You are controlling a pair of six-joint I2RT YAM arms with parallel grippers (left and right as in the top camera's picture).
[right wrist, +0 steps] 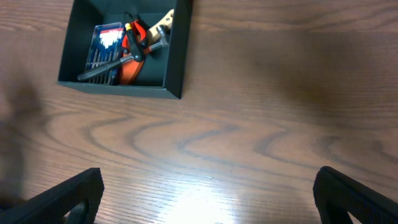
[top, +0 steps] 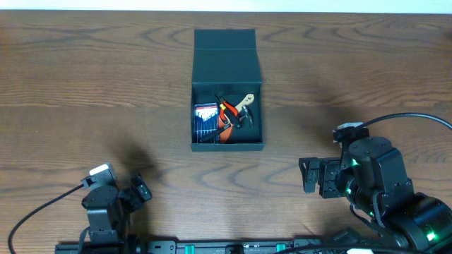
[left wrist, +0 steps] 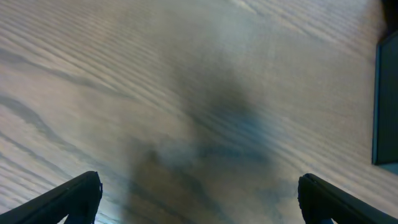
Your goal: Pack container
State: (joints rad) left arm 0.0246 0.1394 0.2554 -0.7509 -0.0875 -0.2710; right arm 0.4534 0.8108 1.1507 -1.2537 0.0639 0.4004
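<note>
The container (top: 227, 70) is a dark teal-black box in the middle of the table, its flap lid standing open at the far side. Inside lie orange-handled pliers (top: 227, 111), a blue packet (top: 205, 118) and a wooden-handled tool (top: 244, 103). The right wrist view shows the same box (right wrist: 177, 59) at upper left with its contents. My left gripper (top: 143, 190) is open near the front left, over bare wood. My right gripper (top: 308, 175) is open at the front right, pointing left, well short of the box. Only a dark edge of the container (left wrist: 385, 106) shows in the left wrist view.
The wooden table (top: 85, 92) stretches wide on both sides of the box. A black cable (top: 409, 120) arcs over the right arm, and another runs from the left arm toward the front edge.
</note>
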